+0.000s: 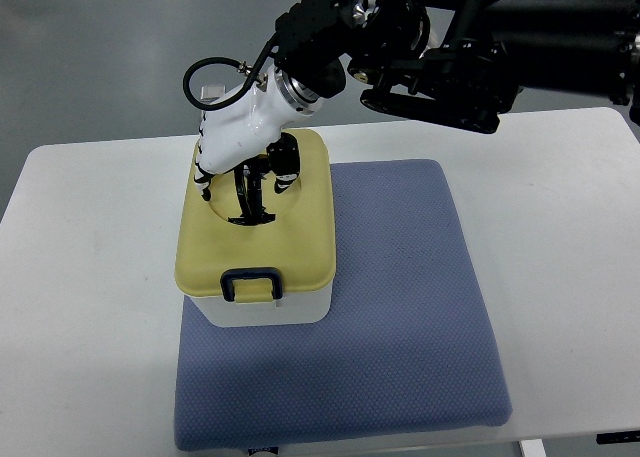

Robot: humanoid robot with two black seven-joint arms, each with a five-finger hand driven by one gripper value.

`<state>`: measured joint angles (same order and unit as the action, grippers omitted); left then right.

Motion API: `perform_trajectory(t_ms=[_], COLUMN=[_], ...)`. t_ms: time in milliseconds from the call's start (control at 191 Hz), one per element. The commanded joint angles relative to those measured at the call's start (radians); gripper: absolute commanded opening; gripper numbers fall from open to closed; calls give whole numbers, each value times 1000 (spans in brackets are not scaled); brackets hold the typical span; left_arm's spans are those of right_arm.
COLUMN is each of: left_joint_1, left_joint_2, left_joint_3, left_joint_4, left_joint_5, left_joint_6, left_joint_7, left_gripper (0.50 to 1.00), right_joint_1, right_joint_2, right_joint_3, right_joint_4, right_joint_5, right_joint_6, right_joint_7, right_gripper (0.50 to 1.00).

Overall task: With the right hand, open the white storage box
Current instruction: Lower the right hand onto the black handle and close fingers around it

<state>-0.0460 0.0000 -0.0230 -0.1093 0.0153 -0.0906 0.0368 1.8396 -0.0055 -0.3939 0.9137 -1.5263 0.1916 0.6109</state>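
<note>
one box (262, 302), yellow lid (300, 239) on, centre-left | one blue mat (400, 307) under it | one white table (90, 277) | right hand (245, 167) fingers curled on lid top, grip unclear

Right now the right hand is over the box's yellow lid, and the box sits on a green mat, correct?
Not quite: the mat is blue-grey, not green, as the top view shows. The rest stands: the right hand is over the yellow lid of the box.
</note>
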Motion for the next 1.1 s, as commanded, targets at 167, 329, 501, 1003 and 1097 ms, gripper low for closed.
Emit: perform_trajectory(t_ms=[167,329,501,1003,1097], left_joint_1=[0,0,0,0,0], left_joint_2=[0,0,0,0,0], left_joint_3=[0,0,0,0,0], left_joint_4=[-3,-4,-4,-3,-3], left_joint_5=[0,0,0,0,0], left_joint_6=[0,0,0,0,0], left_joint_7=[0,0,0,0,0], left_gripper=[1000,1000,1000,1000,1000], right_joint_1=[7,7,7,9,21], right_joint_2=[1,1,1,1,-1], right_joint_3=[-11,-29,-34,-49,-46], right_joint_4=[7,7,7,4,2], right_joint_5=[-11,-12,-15,-17,-15], right_joint_6=[0,0,2,-1,-12], right_joint_7=[0,0,0,0,0], right_gripper=[778,725,646,500,500])
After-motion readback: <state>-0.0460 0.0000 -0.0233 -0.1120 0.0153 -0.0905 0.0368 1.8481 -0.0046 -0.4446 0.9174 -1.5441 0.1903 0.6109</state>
